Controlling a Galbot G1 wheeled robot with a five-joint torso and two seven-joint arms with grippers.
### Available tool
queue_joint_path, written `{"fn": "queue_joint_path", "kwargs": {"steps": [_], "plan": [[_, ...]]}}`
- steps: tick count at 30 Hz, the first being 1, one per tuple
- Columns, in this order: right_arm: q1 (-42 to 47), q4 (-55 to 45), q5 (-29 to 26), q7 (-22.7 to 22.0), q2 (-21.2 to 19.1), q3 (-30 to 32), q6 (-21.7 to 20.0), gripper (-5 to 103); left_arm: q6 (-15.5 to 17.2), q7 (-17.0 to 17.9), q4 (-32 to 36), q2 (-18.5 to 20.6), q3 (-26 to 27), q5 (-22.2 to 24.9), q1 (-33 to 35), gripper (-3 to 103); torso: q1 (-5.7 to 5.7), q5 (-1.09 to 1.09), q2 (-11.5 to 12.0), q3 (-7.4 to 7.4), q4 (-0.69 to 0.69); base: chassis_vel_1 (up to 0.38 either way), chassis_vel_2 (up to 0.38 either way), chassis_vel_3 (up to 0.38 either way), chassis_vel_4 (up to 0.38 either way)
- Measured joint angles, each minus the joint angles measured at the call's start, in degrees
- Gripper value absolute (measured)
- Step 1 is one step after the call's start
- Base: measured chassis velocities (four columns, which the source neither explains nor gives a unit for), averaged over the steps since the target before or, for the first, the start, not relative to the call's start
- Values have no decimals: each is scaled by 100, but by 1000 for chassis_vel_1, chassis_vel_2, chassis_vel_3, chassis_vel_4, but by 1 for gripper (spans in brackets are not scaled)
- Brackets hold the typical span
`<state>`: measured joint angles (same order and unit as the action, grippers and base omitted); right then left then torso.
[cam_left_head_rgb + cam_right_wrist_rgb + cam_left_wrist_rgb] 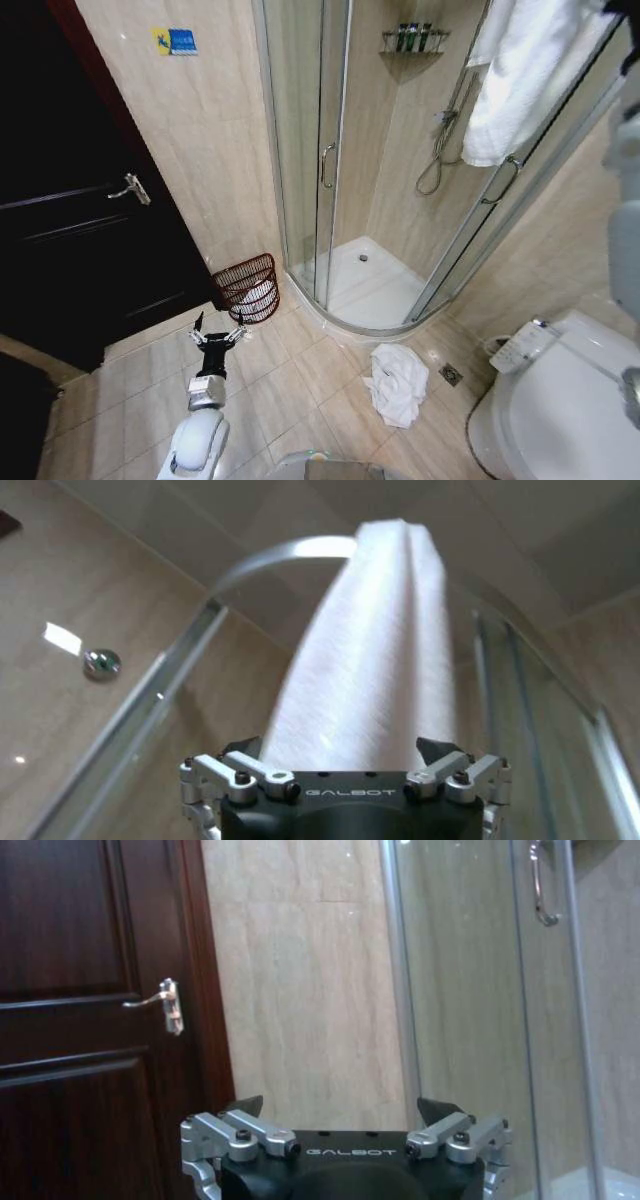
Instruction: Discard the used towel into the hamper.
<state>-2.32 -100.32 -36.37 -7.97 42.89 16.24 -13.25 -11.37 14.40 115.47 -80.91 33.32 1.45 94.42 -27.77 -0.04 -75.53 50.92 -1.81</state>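
Left tool (218,335) held open, empty, near hamper (249,288). Right tool (340,750) open at hung towel (365,652). Risk judged: floor towel (397,382) overlooked.

There are two white towels: one (510,80) hanging over the top of the shower glass, one (397,382) crumpled on the floor tiles. There is one wire basket (249,288), one dark door (80,200) with one handle (130,188), one toilet (560,410) and one floor drain (450,374). Two grippers appear, the left gripper (217,335) and the right gripper (340,746), and the shower shelf (413,40) carries a few bottles, too small to count.
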Motion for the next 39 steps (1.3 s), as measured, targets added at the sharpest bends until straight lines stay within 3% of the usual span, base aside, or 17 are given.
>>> {"fn": "queue_joint_path", "kwargs": {"steps": [5,11,19,35,39], "plan": [[-385,189,52,-108,178,-195,-107,100,-77,-15,62,-67,150,0,83,100,0,2,0,0,-1,0,0,0,0],[-405,335,59,-291,112,25,-272,100,-153,-35,175,-214,389,40,183,100,0,6,0,0,3,0,0,0,0],[-293,261,-336,-316,63,55,-327,100,-251,-34,192,-340,459,-49,262,100,0,3,0,0,1,0,0,0,0],[-265,223,-310,-282,187,-75,-315,101,-372,-32,277,-462,595,-106,416,100,0,3,0,0,1,0,0,0,0],[-229,287,-310,-262,215,-69,-288,89,-429,-31,295,-491,625,-122,463,100,0,3,0,0,1,0,0,0,0]]}}
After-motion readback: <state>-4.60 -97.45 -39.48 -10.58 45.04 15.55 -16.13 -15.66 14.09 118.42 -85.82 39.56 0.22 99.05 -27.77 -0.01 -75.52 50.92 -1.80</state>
